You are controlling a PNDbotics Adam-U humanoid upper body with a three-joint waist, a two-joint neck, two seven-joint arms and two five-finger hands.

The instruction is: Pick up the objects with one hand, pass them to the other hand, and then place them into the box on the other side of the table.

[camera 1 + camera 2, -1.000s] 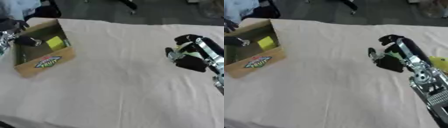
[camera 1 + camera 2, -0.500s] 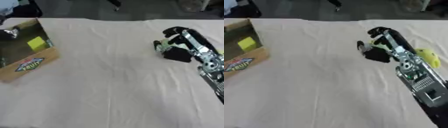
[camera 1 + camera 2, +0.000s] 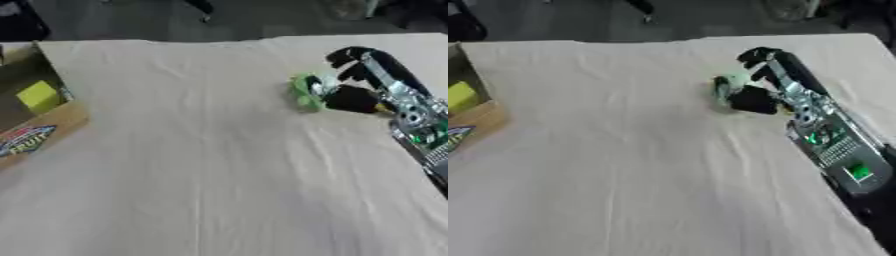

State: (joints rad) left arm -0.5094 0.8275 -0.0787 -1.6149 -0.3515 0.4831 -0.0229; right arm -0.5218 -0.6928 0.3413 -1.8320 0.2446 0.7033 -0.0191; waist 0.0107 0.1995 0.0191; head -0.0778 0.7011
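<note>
In the left eye view we see our right hand [image 3: 354, 82] toward the table's [image 3: 210, 165] far right corner, its fingers open near a small green object [image 3: 305, 91] that sits on the cloth, while the cardboard box [image 3: 35, 131] stands at the left edge with a yellow block [image 3: 38, 95] inside. In the right eye view the green object shows paler beyond the thumb and fingers; we judge it light and fairly stiff, best pinched across its middle for the handover. Our left hand shows in neither view.
</note>
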